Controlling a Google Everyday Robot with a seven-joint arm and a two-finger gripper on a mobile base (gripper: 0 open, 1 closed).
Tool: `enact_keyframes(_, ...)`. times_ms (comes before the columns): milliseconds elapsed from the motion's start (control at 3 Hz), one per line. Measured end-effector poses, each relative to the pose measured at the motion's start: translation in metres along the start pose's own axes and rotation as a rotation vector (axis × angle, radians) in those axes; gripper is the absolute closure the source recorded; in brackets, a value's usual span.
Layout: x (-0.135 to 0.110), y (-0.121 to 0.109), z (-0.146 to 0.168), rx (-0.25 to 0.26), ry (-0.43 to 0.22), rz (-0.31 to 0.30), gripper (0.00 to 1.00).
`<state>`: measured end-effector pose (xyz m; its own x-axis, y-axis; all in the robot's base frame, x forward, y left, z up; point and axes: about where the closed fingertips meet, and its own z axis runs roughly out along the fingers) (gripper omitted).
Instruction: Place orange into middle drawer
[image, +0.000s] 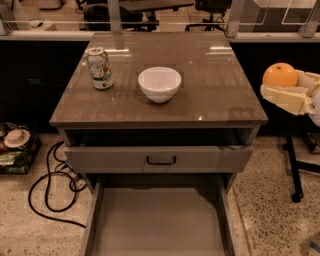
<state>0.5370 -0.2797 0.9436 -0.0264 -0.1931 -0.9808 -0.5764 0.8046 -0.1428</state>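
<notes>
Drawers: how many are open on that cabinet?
2. The upper drawer, black-handled, is open slightly; the middle drawer below is pulled far out. A lower one may be hidden. The claw holds the orange at right.

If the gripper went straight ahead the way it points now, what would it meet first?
Holding the orange, the gripper points leftward in view, beside the tabletop. It would likely meet the tabletop's right edge first, or pass above toward the white bowl; depth is unclear.
</notes>
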Motion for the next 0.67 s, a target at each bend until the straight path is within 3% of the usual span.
enact_keyframes(333, 0.0083, 0.0073, -0.0047, -0.05, 0.008, 0.004, 1.0)
enact_keyframes(667, 0.0067, 0.009, -0.0033, -0.052, 0.007, 0.002, 1.0)
